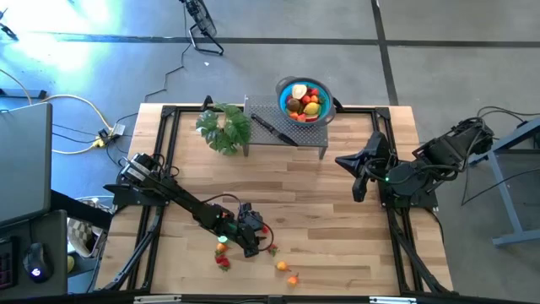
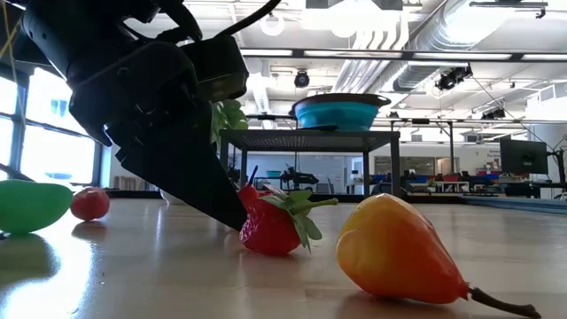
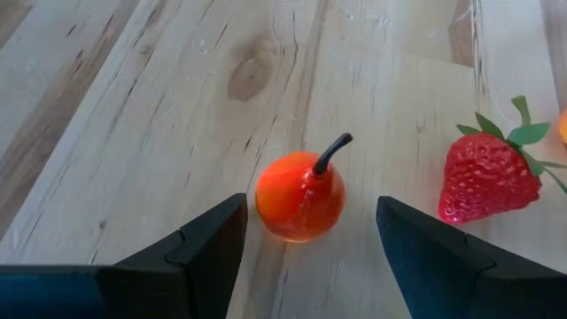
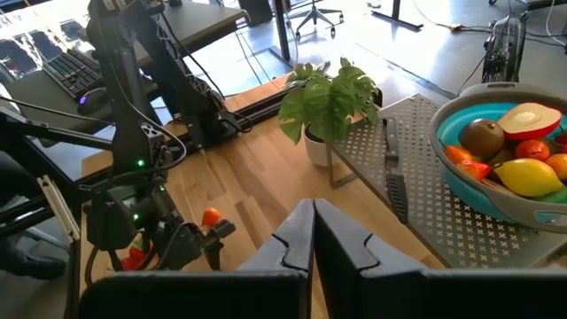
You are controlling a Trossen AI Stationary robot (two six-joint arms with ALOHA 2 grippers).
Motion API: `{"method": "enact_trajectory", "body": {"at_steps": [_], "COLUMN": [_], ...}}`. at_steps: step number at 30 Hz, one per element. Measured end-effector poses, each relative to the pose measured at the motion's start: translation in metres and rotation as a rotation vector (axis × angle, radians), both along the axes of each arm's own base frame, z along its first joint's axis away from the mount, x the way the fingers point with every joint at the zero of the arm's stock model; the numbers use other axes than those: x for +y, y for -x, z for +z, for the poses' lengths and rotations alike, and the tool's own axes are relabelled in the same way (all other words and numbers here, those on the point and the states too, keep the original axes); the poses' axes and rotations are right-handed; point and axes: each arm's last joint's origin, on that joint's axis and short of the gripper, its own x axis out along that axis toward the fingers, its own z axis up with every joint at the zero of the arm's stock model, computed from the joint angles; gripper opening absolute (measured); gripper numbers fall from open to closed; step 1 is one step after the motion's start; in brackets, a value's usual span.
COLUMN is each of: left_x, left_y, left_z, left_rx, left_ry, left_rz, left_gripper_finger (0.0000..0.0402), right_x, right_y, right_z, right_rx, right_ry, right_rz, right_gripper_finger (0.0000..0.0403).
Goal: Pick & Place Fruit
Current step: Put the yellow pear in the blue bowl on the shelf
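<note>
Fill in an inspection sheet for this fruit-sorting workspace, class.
Surface: light wooden table, grey perforated metal shelf at its far edge.
Job's things: blue bowl holds fruit; small orange stemmed fruit, red strawberry, yellow-orange pear loose.
Clutter: leafy green plant, black-handled knife.
Grippers: left gripper open around the orange fruit; right gripper shut, empty.
Cables: yellow cable on floor.
Surroundings: office room, desks.

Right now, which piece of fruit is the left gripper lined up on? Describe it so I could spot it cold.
On the wooden table, near its front edge, the left gripper is low with fingers open. Between them sits a small round orange-red fruit with a dark curved stem, unlike the leafy red strawberry beside it.
</note>
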Motion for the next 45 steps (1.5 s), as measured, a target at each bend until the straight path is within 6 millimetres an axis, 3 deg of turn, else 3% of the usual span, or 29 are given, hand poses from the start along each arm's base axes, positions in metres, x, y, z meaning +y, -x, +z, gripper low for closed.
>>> {"method": "enact_trajectory", "body": {"at_steps": [29, 45], "left_x": [0.0000, -0.0002], "left_y": [-0.0004, -0.0009], "left_z": [0.0004, 0.0009], "left_rx": [-0.006, -0.013], "left_ry": [0.012, 0.016], "left_rz": [0.012, 0.012], "left_gripper_finger": [0.0246, 0.0148], "right_x": [0.0003, 0.0004], "right_y": [-0.0005, -0.0006], "right_z": [0.0008, 0.0006], "right_rx": [-0.010, -0.008], "right_ry": [-0.008, -0.009], "right_rz": [-0.001, 0.002], "right_gripper_finger": [0.0003, 0.0003]}}
